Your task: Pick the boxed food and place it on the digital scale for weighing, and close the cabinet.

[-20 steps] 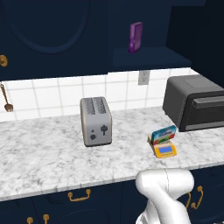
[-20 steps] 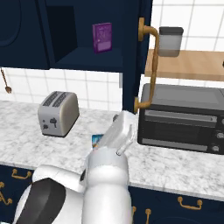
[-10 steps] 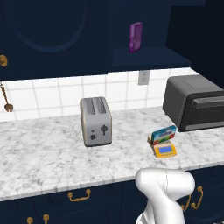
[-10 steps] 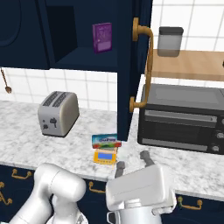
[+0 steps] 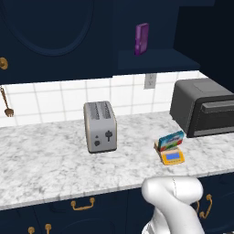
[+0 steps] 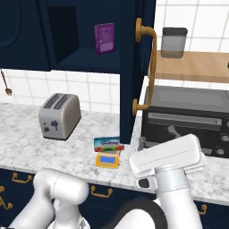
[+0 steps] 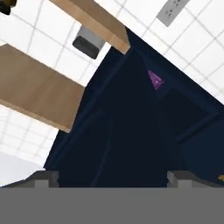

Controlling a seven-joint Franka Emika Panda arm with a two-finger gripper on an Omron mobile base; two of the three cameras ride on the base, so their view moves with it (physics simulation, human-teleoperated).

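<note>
The boxed food (image 6: 108,144) leans on the digital scale (image 6: 108,159), on the counter beside the cabinet (image 6: 136,71) door, which stands open. The gripper (image 7: 112,177), jaws spread and empty, seems to be on that door's outer side, where the brass handle (image 6: 150,67) is.
</note>
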